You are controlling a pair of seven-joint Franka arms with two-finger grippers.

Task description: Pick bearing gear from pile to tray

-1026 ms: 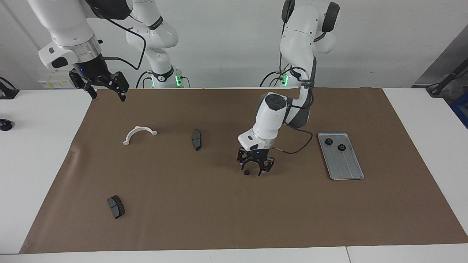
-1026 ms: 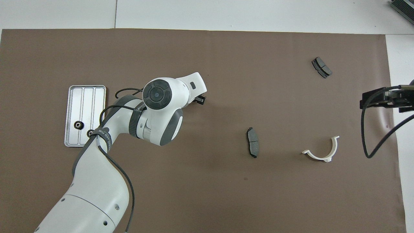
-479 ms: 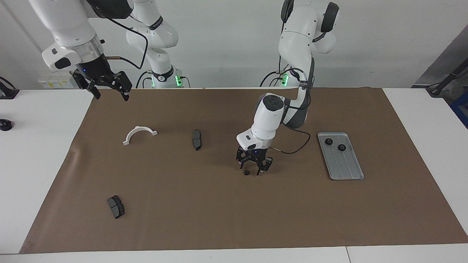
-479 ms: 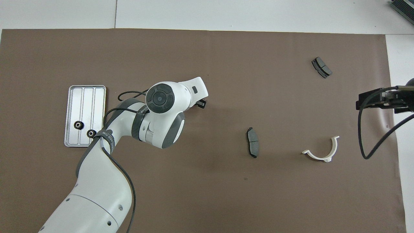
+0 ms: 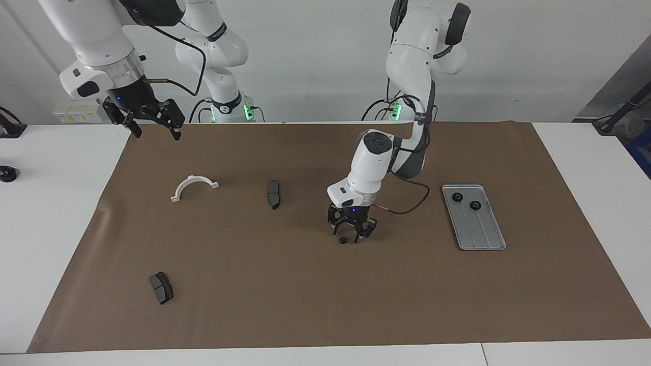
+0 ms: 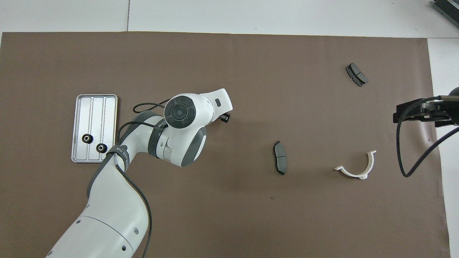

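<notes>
A tiny black gear [image 5: 343,239] lies on the brown mat [image 5: 325,305]. My left gripper [image 5: 351,236] hangs low over it, open, with the gear at its fingertips; I cannot tell if they touch. In the overhead view the left wrist hides this gear and only a finger [image 6: 225,117] shows. The silver grooved tray [image 5: 480,236] lies toward the left arm's end and holds two black gears [image 5: 457,197] [image 5: 475,205]; it also shows in the overhead view [image 6: 94,107]. My right gripper [image 5: 156,133] waits open and empty, raised over the mat's side edge.
A white half-ring bracket [image 5: 194,186] and a dark brake pad [image 5: 273,194] lie mid-mat toward the right arm's end. A second brake pad [image 5: 161,287] lies farther from the robots. A small black object [image 5: 6,174] sits on the white table.
My left gripper has come down a little, closer over the loose gear. My right gripper has barely moved.
</notes>
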